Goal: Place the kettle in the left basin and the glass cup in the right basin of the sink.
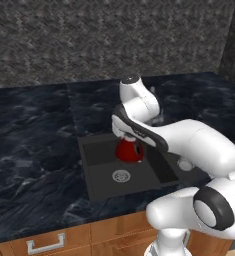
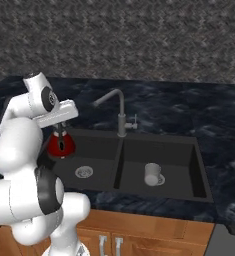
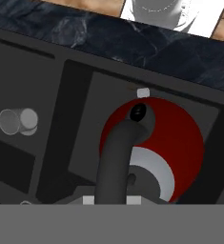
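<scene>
the glass cup [image 2: 152, 174] already stands upright on the floor of the right basin [image 2: 181, 165], so that half of the task looks done. the kettle [image 2: 60, 145] hangs over the left basin [image 2: 96, 167] of the sink [image 2: 203, 172], above and toward 10 o'clock of its drain [image 2: 83, 172], not yet on the basin floor. the hand [image 2: 59, 126] is clamped on the kettle's top handle, jaws nearly together. what is left, by my reading: lower the kettle, set it down and let go. the tap [image 2: 120, 112] stands behind the divider on the dark surface [image 1: 34, 150].
</scene>
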Robot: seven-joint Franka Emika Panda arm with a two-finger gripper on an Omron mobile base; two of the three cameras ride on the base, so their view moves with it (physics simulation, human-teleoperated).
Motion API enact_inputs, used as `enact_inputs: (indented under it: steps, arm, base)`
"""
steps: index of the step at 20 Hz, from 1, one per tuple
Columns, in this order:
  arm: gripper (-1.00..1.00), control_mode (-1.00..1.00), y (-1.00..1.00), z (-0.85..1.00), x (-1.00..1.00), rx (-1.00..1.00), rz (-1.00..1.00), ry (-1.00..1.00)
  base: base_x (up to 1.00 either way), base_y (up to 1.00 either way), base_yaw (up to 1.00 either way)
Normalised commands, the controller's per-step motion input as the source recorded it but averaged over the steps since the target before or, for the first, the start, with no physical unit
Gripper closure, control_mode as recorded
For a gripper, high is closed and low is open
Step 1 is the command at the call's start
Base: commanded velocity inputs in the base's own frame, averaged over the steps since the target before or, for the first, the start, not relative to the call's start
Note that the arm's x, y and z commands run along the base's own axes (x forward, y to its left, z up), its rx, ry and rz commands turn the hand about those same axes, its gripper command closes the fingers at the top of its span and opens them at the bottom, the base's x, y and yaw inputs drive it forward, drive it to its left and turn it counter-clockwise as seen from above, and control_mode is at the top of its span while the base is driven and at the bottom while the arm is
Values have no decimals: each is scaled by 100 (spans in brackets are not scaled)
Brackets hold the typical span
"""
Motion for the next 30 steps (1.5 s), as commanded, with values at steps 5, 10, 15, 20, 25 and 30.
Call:
enact_inputs:
  steps: [5,10,15,20,25,30]
  arm:
    - [100,-100,0,-45,34,0,0,0]
    - [100,-100,0,-38,25,0,0,0]
    - [100,-100,0,-33,20,0,0,0]
    - [100,-100,0,-38,23,0,0,0]
    - [100,-100,0,-35,22,0,0,0]
    - [100,-100,0,-32,21,0,0,0]
  base:
    - [0,0,0]
    - [0,0,0]
    - [0,0,0]
    - [0,0,0]
    - [0,0,0]
    - [0,0,0]
